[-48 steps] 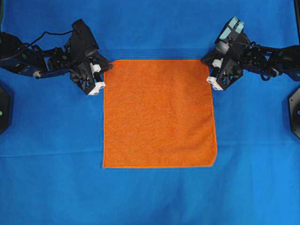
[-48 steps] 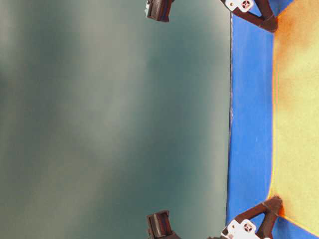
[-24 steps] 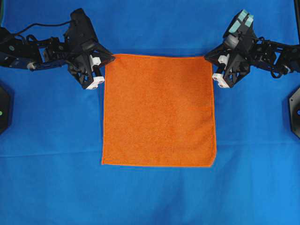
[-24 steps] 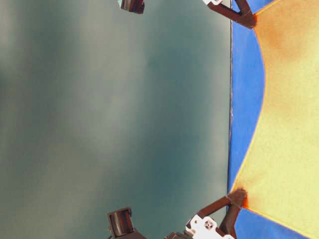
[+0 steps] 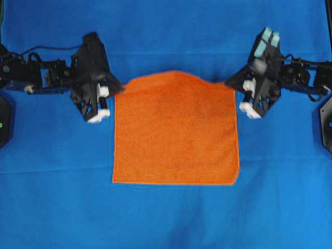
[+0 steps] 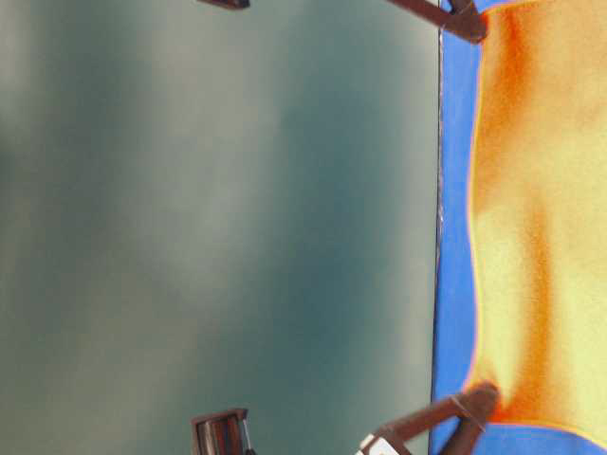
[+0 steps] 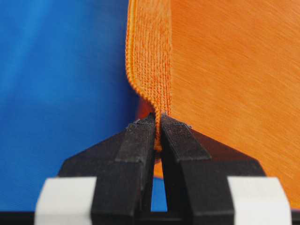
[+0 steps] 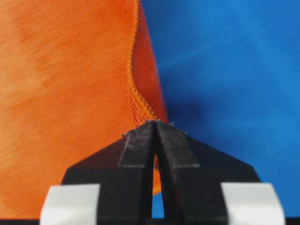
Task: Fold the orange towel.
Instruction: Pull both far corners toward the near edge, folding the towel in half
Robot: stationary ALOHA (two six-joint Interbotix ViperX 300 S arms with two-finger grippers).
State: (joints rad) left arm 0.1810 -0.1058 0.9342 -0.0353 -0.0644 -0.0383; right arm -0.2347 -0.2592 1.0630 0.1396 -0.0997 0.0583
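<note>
- The blue cloth surface (image 5: pixel 166 218) covers the whole table in the overhead view; its near stretch is bare blue fabric with soft creases
- The orange towel (image 5: pixel 176 135) lies in the middle of that surface; its near edge rests flat and straight, with both near corners down on the blue cloth
- Further back the towel's two far corners are raised off the surface; the far edge between them bows up into a soft hump near the middle, seen from overhead
- The left gripper (image 5: pixel 118 89) sits at the towel's far left corner; in the left wrist view its black fingers (image 7: pixel 136 145) are pressed together on the towel's hem (image 7: pixel 147 70), which curls up out of the pinch; the jaws are clamped on the cloth
- The right gripper (image 5: pixel 232 83) sits at the far right corner; in the right wrist view its fingers (image 8: pixel 138 150) are likewise pinched tight on the stitched edge (image 8: pixel 133 89), with orange cloth to the left and blue to the right
- In the table-level view, which is turned sideways, the towel (image 6: pixel 541 227) stretches between the two dark gripper tips at top and bottom
- No container shows in any view; nothing rests on the towel
</note>
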